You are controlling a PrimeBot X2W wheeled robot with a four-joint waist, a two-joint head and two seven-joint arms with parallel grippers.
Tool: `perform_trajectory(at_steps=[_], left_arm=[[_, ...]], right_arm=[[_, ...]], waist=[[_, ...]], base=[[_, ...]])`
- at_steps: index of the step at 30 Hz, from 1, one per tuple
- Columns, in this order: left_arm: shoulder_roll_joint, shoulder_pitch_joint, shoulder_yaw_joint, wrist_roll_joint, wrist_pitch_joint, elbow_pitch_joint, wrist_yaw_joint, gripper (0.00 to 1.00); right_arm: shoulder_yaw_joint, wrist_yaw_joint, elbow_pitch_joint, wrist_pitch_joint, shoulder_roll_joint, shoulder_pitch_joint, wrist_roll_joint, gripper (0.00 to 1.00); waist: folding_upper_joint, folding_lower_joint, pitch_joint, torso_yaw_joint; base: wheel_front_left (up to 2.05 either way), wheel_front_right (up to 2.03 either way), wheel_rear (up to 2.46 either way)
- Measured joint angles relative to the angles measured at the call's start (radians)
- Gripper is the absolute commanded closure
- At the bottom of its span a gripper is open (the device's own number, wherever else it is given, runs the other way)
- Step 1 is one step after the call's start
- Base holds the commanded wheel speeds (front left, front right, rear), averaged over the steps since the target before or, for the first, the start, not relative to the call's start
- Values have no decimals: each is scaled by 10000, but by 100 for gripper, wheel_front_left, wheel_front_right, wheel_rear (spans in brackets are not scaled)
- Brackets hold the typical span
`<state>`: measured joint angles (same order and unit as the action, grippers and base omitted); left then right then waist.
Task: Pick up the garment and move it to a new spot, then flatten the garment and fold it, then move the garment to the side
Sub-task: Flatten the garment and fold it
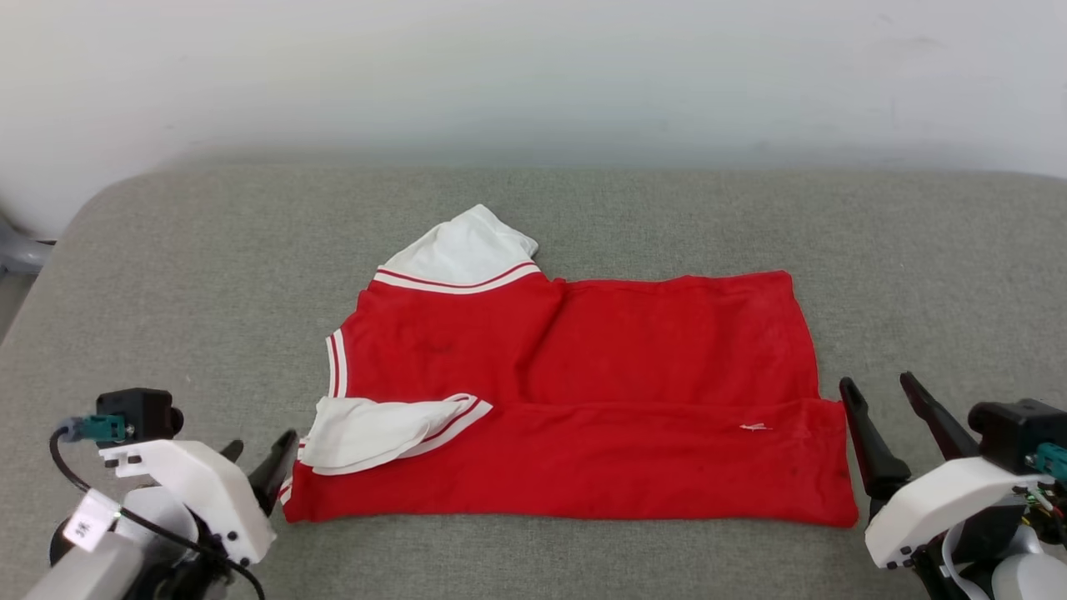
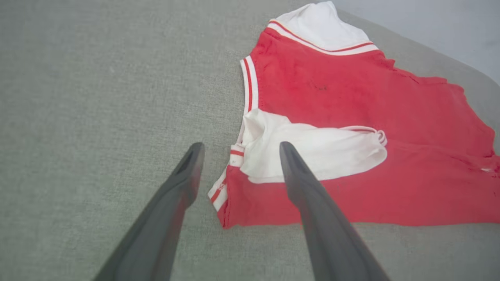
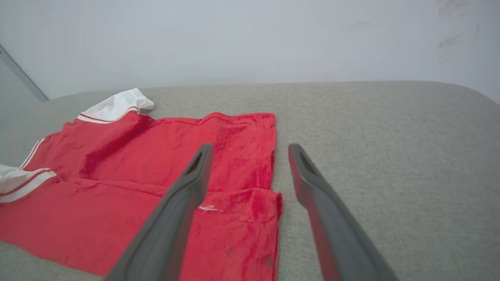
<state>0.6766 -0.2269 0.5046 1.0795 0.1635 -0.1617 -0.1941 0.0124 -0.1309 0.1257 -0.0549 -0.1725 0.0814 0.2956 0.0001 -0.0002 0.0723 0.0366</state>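
Note:
The garment (image 1: 583, 375) lies flat on the grey cushion, back side up, its near long edge folded over the middle. One white sleeve (image 1: 463, 246) sticks out at the far left and the other (image 1: 375, 433) lies folded onto the red cloth. My left gripper (image 1: 260, 446) stands open just off the garment's near left corner, and in the left wrist view its fingers straddle that collar corner (image 2: 241, 146) from above. My right gripper (image 1: 878, 383) stands open beside the hem; in the right wrist view the gripper (image 3: 250, 146) hovers over the garment (image 3: 156, 164) at its hem edge. Neither holds anything.
The grey fabric cushion (image 1: 208, 275) spreads wide around the garment, with rounded corners at the back. A white wall (image 1: 533, 67) rises right behind it. A grey object (image 1: 17, 250) shows past the cushion's left edge.

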Motion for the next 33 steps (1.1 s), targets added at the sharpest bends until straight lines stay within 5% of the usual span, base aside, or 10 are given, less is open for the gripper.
perform_trajectory(at_steps=[7,17,18,19,20,21,22,33], left_arm=[[1009,254,209,834,2274,1051,-207,0],[616,-303,527,1189,3106,-203,176,0],[560,-347,566,1260,3195,-366,236,11],[483,-412,596,1321,3273,-485,297,51],[416,-453,604,1390,3312,-616,385,65],[376,-470,602,1411,3312,-727,468,94],[326,-491,602,1429,3298,-826,558,100],[-25,-558,669,757,2002,-752,888,100]], right_arm=[[282,-2,-872,-380,483,-221,-295,0],[418,-2,-1091,-619,786,-51,-326,0],[485,-2,-1081,-648,792,-45,-324,0],[633,-2,-1060,-673,798,-34,-326,0],[740,-2,-1007,-786,800,-15,-316,0],[851,0,-974,-874,796,-22,-284,0],[989,-2,-955,-995,794,-23,-240,0],[1358,0,-945,-5783,288,-205,422,0]], waist=[[0,1,566,-175],[0,1,1465,-617],[0,1,1507,-660],[0,1,1539,-698],[0,1,1551,-732],[0,0,1547,-749],[1,0,1530,-750],[0,2,912,-433]], base=[[0,0,0],[0,0,0],[0,0,0],[0,0,0],[0,0,0],[0,0,0],[0,0,0],[0,0,0]])
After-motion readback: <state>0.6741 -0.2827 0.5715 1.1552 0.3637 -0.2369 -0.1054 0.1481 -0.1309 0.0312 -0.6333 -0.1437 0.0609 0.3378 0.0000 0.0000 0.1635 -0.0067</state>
